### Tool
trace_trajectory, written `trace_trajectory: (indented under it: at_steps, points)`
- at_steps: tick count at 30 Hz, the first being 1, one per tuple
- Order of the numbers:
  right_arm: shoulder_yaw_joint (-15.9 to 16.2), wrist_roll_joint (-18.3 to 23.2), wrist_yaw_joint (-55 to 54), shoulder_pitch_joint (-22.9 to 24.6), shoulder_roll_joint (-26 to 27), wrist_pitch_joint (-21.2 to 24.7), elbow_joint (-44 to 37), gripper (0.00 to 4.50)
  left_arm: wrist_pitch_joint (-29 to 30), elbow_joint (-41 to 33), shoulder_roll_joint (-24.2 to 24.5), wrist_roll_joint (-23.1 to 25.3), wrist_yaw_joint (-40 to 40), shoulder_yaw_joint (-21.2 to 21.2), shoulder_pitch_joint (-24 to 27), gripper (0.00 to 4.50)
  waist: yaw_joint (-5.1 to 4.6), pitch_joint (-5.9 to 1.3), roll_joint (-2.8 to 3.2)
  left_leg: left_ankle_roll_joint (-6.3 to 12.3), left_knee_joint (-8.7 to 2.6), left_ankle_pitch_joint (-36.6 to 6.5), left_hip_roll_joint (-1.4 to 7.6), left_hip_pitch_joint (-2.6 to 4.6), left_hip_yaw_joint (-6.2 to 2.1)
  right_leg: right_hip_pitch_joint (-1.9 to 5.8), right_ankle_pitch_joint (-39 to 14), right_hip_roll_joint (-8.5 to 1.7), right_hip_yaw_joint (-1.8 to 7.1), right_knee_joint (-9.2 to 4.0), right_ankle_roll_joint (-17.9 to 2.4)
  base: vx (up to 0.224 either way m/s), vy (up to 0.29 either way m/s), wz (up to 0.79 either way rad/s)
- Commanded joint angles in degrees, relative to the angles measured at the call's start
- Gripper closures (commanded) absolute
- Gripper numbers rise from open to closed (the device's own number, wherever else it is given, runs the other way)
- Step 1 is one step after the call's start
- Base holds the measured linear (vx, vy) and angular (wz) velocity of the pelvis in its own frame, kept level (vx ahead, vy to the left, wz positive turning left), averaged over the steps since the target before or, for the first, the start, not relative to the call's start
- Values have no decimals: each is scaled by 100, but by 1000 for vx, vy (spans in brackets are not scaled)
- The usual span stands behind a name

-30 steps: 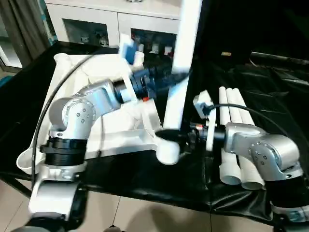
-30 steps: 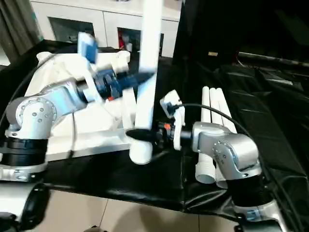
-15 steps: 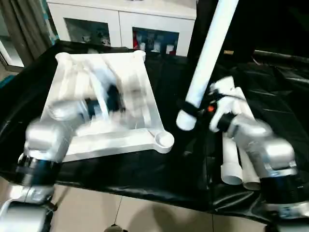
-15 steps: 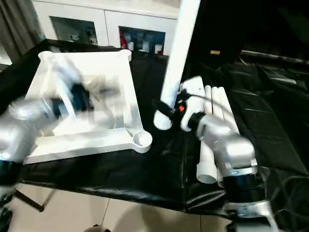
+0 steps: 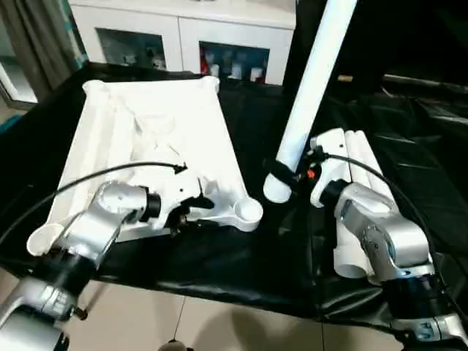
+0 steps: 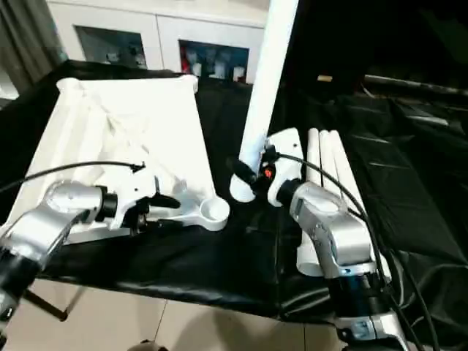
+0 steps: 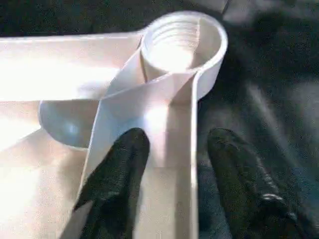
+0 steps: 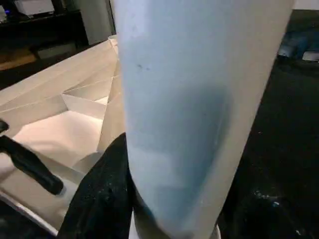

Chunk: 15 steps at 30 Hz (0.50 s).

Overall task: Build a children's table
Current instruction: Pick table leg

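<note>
The small white plastic table top (image 5: pixel 157 146) lies upside down, ribbed underside up, on the large table draped in black cloth (image 5: pixel 409 168), filling the head view's 9 to 11 o'clock region. Its near round corner socket (image 5: pixel 247 210) sits close to the picture's centre, threaded inside as the left wrist view shows (image 7: pixel 182 42).

The left gripper (image 5: pixel 191 208) reaches in from 8 o'clock — its two black fingers (image 7: pixel 117 184) are spread, one on the ribbed inner side of the top's edge wall and the other outside on the cloth, straddling the wall just short of the socket without pinching it.

The right gripper (image 5: pixel 281 175) is clamped around a long white tubular leg (image 5: pixel 311 88) near its lower end. The leg rises steeply toward 12 o'clock, tilted slightly, its bottom end hanging just at 3 o'clock of the socket and apart from it.

Three more white tubular legs (image 5: pixel 358 219) lie side by side on the cloth at 4 o'clock — beside the right forearm. A white glass-door cabinet (image 5: pixel 183 40) stands behind at 11 o'clock.
</note>
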Motion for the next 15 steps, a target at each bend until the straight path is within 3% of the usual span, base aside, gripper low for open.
trace_trajectory:
  at_steps: [1,2,4,6,7,10,11,15]
  points:
    - [-6,1,13,37,-20,-47,-127,262,-90,167,-23,117,-12,-72,-78,242,-16,-444,121,-346,-378,-745,152,105,-47,277,690,-351,194,-358,-1250,0,0,0]
    - [-2,-7,14,63,-11,-55,-151,262,-257,466,-91,230,25,-48,-161,265,-12,-446,150,-313,-370,-686,148,102,-46,274,782,-349,195,-352,-1268,0,0,0]
    - [-3,-3,22,94,-20,-54,-188,262,-318,652,-145,272,2,-15,-209,273,-11,-457,126,-259,-358,-630,137,98,-40,295,850,-348,199,-358,-1272,0,0,0]
    - [-7,-10,31,102,-22,-56,-194,262,-342,769,-181,266,-68,11,-241,278,-6,-453,157,-269,-367,-681,158,97,-50,286,804,-364,193,-359,-1318,0,0,0]
    - [-11,-11,35,105,-23,-54,-196,262,-346,807,-186,271,-83,11,-252,307,-6,-449,163,-276,-370,-766,160,103,-47,280,690,-365,193,-363,-1335,0,0,0]
    - [-34,-22,58,100,-48,-53,-191,262,-468,1055,-171,333,-150,-34,-335,318,-9,-435,176,-300,-385,-924,170,115,-47,265,363,-373,199,-393,-1332,0,0,0]
    - [-37,-27,62,97,-53,-51,-191,262,-517,1164,-181,344,-177,-8,-368,349,-14,-430,166,-305,-385,-955,164,111,-44,268,299,-370,203,-398,-1325,0,0,0]
    - [-17,-37,81,82,-58,-54,-176,262,-606,1327,-148,372,-285,89,-395,367,-18,-426,158,-313,-396,-1004,174,116,-50,257,84,-386,205,-415,-1305,0,0,0]
